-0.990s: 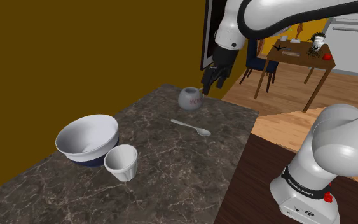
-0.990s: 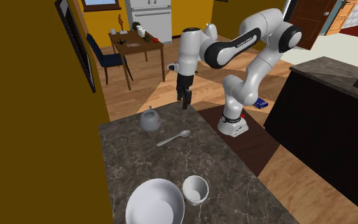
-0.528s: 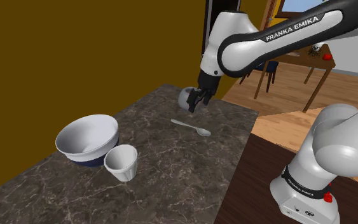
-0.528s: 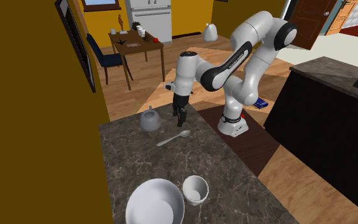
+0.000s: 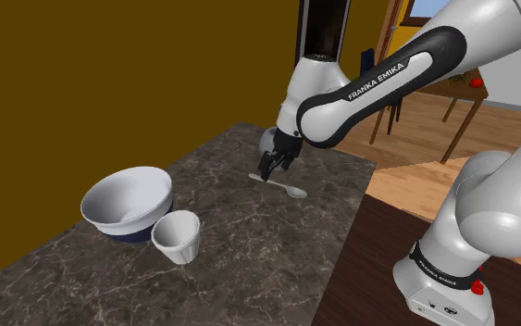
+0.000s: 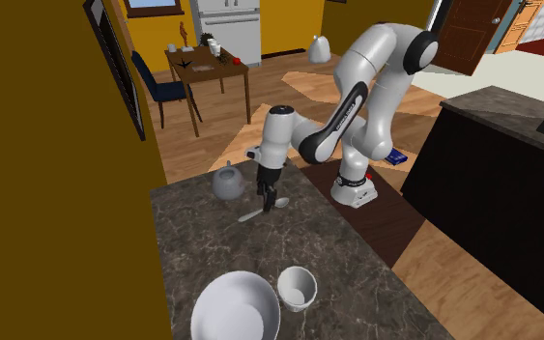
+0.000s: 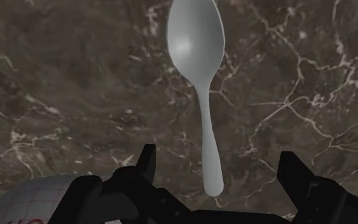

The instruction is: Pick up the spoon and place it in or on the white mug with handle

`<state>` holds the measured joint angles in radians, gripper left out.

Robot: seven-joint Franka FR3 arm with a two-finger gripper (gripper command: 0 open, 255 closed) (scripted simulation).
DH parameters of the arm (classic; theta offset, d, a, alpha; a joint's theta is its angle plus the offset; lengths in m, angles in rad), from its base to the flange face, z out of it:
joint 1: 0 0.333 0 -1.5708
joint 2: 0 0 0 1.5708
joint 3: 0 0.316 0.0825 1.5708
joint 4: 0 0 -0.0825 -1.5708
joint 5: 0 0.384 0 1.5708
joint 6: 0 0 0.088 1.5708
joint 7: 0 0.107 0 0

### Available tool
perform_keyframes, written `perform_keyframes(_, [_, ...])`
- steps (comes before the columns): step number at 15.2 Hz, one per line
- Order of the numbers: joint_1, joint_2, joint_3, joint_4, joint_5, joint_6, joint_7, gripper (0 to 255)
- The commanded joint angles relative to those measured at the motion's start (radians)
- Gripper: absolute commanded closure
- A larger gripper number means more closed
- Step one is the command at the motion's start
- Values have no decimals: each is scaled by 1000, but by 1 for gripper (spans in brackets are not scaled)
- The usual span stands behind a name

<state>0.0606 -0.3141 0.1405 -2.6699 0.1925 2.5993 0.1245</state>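
Note:
A grey spoon (image 7: 196, 57) lies flat on the dark marbled counter (image 5: 249, 250). Its bowl points away from my hand and its handle end sits between my fingers. My gripper (image 7: 220, 167) is open just above that handle end, and neither finger (image 7: 147, 162) touches it. In the shoulder view the gripper (image 5: 266, 172) hangs over the handle of the spoon (image 5: 291, 189). In the second exterior view the gripper (image 6: 264, 204) stands over the spoon (image 6: 279, 203). The round grey-white mug (image 6: 227, 183), with a small handle and red marks, stands close beside my hand (image 7: 25, 200).
A large white bowl (image 5: 127, 198) and a white handleless cup (image 5: 177, 237) stand at the counter's near end. A brown wall (image 5: 110, 83) runs along the shoulder view's left. The counter's right edge drops to a wooden floor (image 5: 425, 157). A dining table (image 6: 207, 60) stands far off.
The arm has come down from above and beyond the mug to the counter. The open gripper now sits low over the spoon's handle. The spoon, mug, bowl and cup have not moved.

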Motion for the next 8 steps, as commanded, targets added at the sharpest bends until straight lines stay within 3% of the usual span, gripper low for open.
perform_keyframes(1, [2,32,3,-3,2,36,0,0])
perform_keyframes(4, [4,88,7,-5,6,95,-3,0])
perform_keyframes(8, [4,88,7,-5,6,95,-3,0])
